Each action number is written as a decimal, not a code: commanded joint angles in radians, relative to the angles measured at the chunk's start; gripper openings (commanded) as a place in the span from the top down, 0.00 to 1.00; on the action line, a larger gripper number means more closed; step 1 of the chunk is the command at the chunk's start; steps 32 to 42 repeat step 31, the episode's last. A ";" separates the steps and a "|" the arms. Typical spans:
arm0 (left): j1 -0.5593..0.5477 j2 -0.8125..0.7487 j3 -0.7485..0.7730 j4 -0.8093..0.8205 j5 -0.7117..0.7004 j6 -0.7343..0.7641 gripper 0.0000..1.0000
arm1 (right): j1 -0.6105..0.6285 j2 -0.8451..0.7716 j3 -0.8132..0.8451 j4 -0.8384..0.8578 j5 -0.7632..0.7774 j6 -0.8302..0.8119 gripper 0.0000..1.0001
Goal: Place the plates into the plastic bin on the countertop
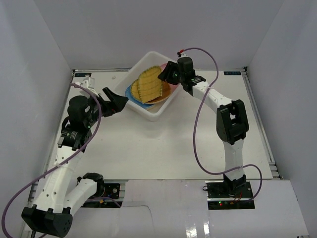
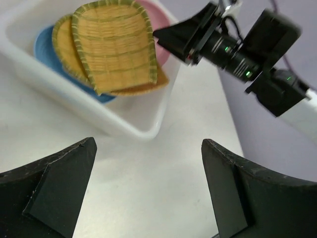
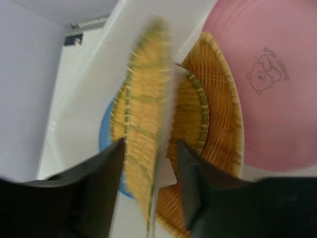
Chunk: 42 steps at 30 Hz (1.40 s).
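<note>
On the white countertop [image 1: 163, 148] no plate lies outside: the plates [image 1: 147, 85] sit stacked in the plastic bin [image 1: 148, 113] below the right gripper [image 3: 148, 148], whose half-parted jaws straddle a blurred woven one, gripped or released I cannot tell, while the wide-open, empty left gripper [image 2: 148, 146] has the bin just ahead.

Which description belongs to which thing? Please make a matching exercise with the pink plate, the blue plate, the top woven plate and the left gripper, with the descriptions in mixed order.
Things:
1. pink plate
2. blue plate
3. top woven plate
4. left gripper

Descriptions:
a. open, over the countertop
b. lies uppermost in the plastic bin
c. printed with a small bear
d. mostly hidden under other plates

Pairs: 1-c, 2-d, 3-b, 4-a
</note>
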 commanded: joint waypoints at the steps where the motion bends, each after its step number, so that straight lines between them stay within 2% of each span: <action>1: -0.002 -0.086 -0.054 -0.126 0.019 0.063 0.02 | 0.029 -0.011 0.120 -0.052 0.047 -0.055 0.43; 2: -0.002 -0.102 -0.055 -0.143 0.025 0.070 0.02 | 0.031 -0.017 0.134 -0.067 0.053 -0.058 0.36; 3: -0.002 -0.111 -0.054 -0.162 0.030 0.078 0.02 | 0.032 -0.026 0.131 -0.075 0.056 -0.061 0.23; 6: -0.002 -0.131 -0.041 -0.217 0.059 0.098 0.02 | 0.032 -0.092 0.109 -0.081 0.073 -0.073 0.08; 10: -0.002 -0.149 -0.008 -0.238 0.102 0.095 0.02 | 0.032 -0.232 0.043 -0.077 0.089 -0.107 0.02; 12: -0.002 -0.155 0.021 -0.238 0.110 0.090 0.02 | 0.032 -0.365 -0.077 -0.060 0.093 -0.142 0.10; 13: -0.002 -0.160 0.034 -0.237 0.124 0.092 0.02 | 0.034 -0.422 -0.131 -0.052 0.095 -0.158 0.10; 14: -0.002 -0.172 0.057 -0.237 0.127 0.095 0.02 | 0.034 -0.548 -0.195 -0.040 0.096 -0.176 0.10; 15: -0.002 -0.178 0.069 -0.238 0.133 0.101 0.02 | 0.035 -0.616 -0.337 -0.035 0.099 -0.220 0.10; 16: -0.002 -0.188 0.078 -0.240 0.133 0.112 0.02 | 0.035 -0.772 -0.415 -0.031 0.096 -0.244 0.10; 17: -0.002 -0.207 0.090 -0.240 0.133 0.117 0.02 | 0.037 -0.857 -0.493 -0.031 0.098 -0.259 0.10; 18: -0.002 -0.218 0.094 -0.245 0.127 0.123 0.02 | 0.037 -0.937 -0.639 -0.034 0.101 -0.274 0.10; 19: -0.002 -0.227 0.094 -0.248 0.124 0.129 0.02 | 0.037 -1.099 -0.708 -0.037 0.101 -0.277 0.10; 21: -0.002 -0.269 0.080 -0.246 0.124 0.137 0.02 | 0.037 -1.251 -0.870 -0.078 0.176 -0.282 0.10; 22: -0.002 -0.280 0.077 -0.248 0.134 0.135 0.02 | 0.038 -1.393 -0.914 -0.100 0.208 -0.276 0.10; 24: -0.002 -0.304 0.055 -0.261 0.142 0.132 0.02 | 0.038 -1.515 -1.009 -0.178 0.300 -0.253 0.10; 27: -0.002 -0.336 0.008 -0.269 0.147 0.124 0.02 | 0.038 -1.716 -1.072 -0.227 0.360 -0.258 0.10; 29: -0.002 -0.346 -0.015 -0.265 0.128 0.124 0.02 | 0.037 -1.749 -1.104 -0.224 0.363 -0.261 0.10; 31: -0.002 -0.332 -0.014 -0.257 0.128 0.115 0.02 | 0.037 -1.746 -1.062 -0.229 0.360 -0.274 0.10; 42: -0.002 -0.332 -0.014 -0.257 0.128 0.115 0.02 | 0.037 -1.746 -1.062 -0.229 0.360 -0.274 0.10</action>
